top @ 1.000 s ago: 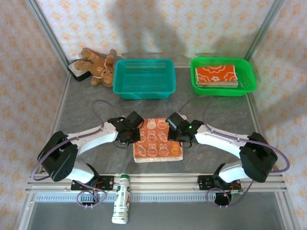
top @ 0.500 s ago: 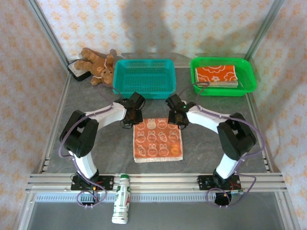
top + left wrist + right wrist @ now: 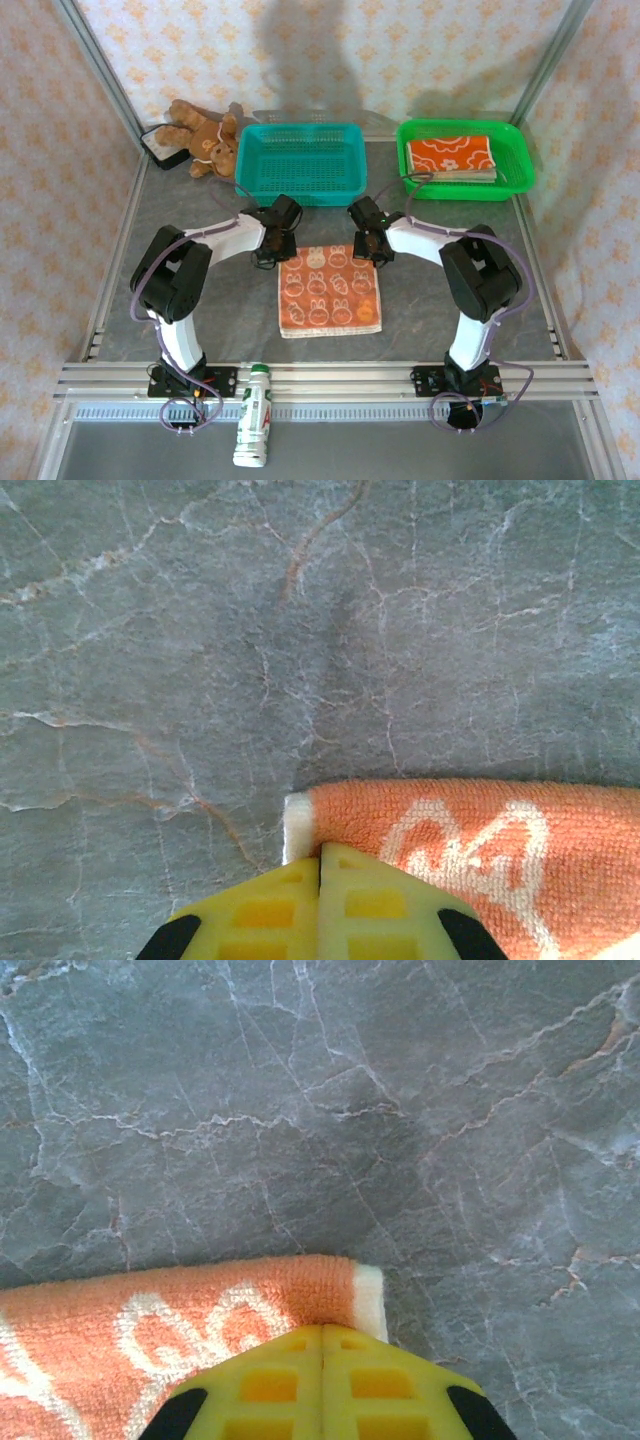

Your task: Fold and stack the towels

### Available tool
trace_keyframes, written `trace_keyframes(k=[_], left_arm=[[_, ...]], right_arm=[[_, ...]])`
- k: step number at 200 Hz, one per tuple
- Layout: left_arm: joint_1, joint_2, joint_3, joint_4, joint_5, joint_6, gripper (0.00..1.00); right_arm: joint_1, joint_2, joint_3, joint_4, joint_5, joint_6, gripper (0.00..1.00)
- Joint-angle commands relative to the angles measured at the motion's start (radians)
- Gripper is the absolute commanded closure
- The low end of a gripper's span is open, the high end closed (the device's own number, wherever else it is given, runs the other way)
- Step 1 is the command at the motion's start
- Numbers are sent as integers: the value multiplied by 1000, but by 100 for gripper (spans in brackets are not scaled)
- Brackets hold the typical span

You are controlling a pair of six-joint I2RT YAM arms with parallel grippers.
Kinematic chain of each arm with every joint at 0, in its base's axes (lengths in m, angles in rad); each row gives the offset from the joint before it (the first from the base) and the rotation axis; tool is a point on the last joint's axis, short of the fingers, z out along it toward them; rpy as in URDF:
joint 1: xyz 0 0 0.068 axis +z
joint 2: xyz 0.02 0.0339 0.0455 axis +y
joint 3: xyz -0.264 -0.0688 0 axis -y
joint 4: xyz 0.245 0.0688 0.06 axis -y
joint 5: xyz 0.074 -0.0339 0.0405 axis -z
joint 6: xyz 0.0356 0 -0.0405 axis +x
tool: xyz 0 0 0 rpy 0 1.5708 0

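Orange rabbit-print towel (image 3: pixel 330 292) lies flat mid-surface (image 3: pixel 415 325), between the arms. Left hand (image 3: pixel 273 256) is fully closed, tips at its far-left corner. Right hand (image 3: pixel 376 256) is fully closed at the far-right corner. Whether either pinches cloth: cannot tell. Folded towels (image 3: pixel 450 157) sit in the green basket (image 3: pixel 520 170).

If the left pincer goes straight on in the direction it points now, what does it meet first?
The left pincer is shut on a corner of the orange rabbit-print towel; straight beyond lies the grey marbled tabletop, probably very near, though depth is unclear.
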Motion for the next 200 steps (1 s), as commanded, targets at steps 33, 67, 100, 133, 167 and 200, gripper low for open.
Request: trace_keyframes(k=[33, 67, 100, 133, 167, 200], left_arm=[[56, -66, 19, -33, -13, 34, 85], [62, -16, 40, -13, 36, 59, 80], [61, 9, 22, 27, 70, 62, 76], [61, 44, 28, 23, 68, 71, 76], [61, 73, 39, 17, 62, 78, 76], [61, 82, 39, 11, 61, 81, 77]], right_arm=[[-31, -81, 43, -43, 0, -18, 76], [-78, -38, 53, -33, -63, -32, 71], [-93, 10, 63, -41, -107, -57, 69], [-102, 34, 55, -29, -107, -66, 67], [-113, 57, 71, -23, -119, -78, 68], [-113, 39, 89, -35, -133, -81, 68]])
